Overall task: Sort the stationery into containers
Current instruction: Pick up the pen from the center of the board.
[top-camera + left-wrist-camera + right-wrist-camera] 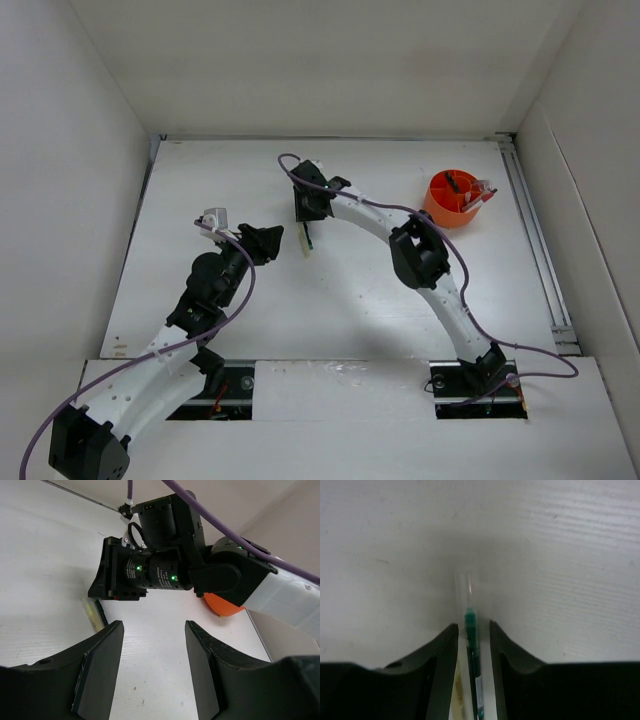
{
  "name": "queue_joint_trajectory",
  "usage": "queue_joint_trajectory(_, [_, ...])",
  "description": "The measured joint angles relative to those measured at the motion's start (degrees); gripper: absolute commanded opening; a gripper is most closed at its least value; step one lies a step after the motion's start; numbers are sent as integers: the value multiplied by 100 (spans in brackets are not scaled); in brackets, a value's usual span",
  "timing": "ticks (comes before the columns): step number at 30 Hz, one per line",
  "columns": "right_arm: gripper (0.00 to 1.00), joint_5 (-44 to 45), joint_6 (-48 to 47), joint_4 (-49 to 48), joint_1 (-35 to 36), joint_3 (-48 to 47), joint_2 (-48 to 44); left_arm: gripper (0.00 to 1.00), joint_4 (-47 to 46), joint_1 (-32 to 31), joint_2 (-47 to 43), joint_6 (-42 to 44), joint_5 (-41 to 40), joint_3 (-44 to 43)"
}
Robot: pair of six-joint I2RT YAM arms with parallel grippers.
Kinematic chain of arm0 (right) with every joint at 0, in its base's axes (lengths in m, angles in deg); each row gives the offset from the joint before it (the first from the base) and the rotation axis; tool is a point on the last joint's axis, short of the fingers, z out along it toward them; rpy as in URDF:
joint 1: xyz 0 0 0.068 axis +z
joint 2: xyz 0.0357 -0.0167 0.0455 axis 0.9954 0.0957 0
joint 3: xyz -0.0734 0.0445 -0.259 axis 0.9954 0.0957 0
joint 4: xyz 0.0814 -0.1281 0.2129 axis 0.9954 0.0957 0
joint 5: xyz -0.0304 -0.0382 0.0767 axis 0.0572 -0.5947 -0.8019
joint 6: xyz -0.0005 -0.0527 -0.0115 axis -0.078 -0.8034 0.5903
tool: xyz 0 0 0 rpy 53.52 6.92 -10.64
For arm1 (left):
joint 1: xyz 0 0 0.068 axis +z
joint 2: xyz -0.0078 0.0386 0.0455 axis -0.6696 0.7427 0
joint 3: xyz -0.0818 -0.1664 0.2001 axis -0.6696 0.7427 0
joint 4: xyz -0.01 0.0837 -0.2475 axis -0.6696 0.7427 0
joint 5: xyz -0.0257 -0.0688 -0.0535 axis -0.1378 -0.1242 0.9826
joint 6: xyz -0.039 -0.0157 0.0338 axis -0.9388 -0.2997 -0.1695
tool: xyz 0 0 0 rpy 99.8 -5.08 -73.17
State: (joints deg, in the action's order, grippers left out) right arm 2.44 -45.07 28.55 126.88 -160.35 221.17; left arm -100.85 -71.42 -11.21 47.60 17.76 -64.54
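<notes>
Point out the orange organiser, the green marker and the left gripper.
orange organiser (440,213), top external view, on its near outer wall.
green marker (470,630), right wrist view, on its green barrel.
left gripper (153,630), left wrist view, midway between its open fingertips.

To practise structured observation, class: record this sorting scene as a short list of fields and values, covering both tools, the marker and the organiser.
organiser: orange, round, far right of table, pink items sticking out
marker: green, clear cap, mid-table, away from organiser
right tool: closely straddles marker; grip unconfirmed
left tool: open, empty
</notes>
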Motion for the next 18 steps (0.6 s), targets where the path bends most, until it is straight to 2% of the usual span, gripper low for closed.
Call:
queue_joint_trajectory(4, [33,22,-2,-2,4,-61,42,48,0,0,-2,2,0,0])
queue_joint_trajectory(8, [20,155,0,0,4,4,48,48,2,0,-2,0,0,0])
queue_joint_trajectory(9, [12,197,2,-35,4,48,26,48,0,0,-2,0,0,0])
queue_joint_trajectory(12, [0,352,7,-122,7,247,-85,48,0,-2,-2,0,0,0])
queue_joint_trajectory(18, [0,474,31,-308,-66,1047,-566,48,0,0,-2,0,0,0])
